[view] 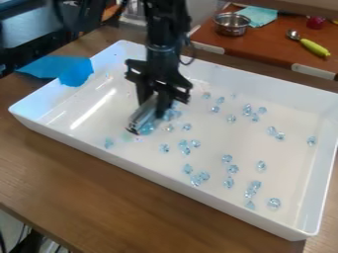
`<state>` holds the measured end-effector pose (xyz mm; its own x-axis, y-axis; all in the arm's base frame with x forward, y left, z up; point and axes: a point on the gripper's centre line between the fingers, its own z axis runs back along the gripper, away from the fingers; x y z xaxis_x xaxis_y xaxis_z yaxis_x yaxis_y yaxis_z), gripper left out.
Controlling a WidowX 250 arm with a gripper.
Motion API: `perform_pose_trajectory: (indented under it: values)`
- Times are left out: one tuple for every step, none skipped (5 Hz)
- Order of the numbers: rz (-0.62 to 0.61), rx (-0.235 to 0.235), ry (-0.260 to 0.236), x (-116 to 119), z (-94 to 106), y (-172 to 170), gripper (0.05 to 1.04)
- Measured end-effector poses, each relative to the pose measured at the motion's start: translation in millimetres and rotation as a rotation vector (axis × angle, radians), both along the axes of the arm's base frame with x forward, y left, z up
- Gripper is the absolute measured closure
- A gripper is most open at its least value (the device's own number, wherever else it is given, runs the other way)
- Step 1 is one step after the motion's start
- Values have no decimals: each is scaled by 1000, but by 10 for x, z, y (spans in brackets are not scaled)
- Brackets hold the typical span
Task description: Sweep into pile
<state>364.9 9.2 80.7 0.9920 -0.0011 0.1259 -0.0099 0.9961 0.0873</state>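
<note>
Currently, the pale blue, clear gems lie scattered across the floor of a white rectangular tray, singly and in small loose clusters. Most are in the middle and toward the tray's right end as pictured. A tighter group sits just beside the gripper, and further blue pieces lie at the lower end of the grey elongated object. One pale piece is apart from the rest, near the close long wall at left.

The gripper hangs inside the tray, left of its centre in the view, its fingers closed on the grey elongated object. That object is tilted, its dark lower end toward the tray floor.

A blue sheet overlaps the tray's left rim. The tray rests on a brown wooden surface. Beyond it, a reddish-brown worktop carries a metal pot, a light teal cloth, a spoon with a yellow-green handle and a small red item.
</note>
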Motion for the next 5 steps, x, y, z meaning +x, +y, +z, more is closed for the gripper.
perform_pose_trajectory:
  values:
    - [7,-6,9,78,-6,-239,707]
    - [0,-12,23,125,-9,-563,707]
    - [-5,-28,36,170,-10,-905,707]
    - [-20,-47,53,195,-6,-1248,707]
    - [-35,-73,82,185,40,-1516,707]
